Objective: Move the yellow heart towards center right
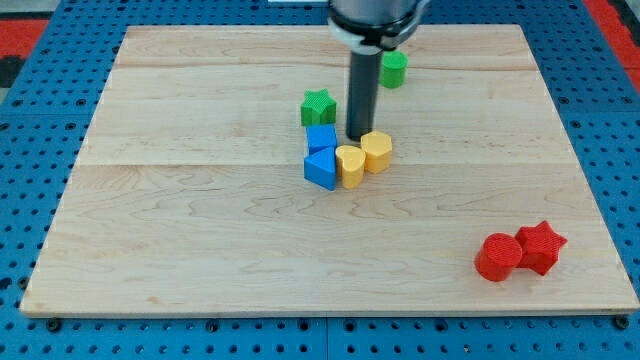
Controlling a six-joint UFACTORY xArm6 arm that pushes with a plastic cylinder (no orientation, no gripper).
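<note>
The yellow heart (350, 165) lies near the board's middle, touching a yellow hexagon-like block (377, 151) on its right and a blue triangle (321, 169) on its left. A blue cube (321, 138) sits just above the triangle. My tip (357, 137) stands just above the yellow heart, between the blue cube and the yellow hexagon block, close to all three.
A green star (318, 106) sits above the blue cube. A green cylinder (394, 69) lies near the view's top, partly behind the rod. A red cylinder (497, 257) and a red star (541, 247) touch at the bottom right. The wooden board (200, 230) has blue pegboard around it.
</note>
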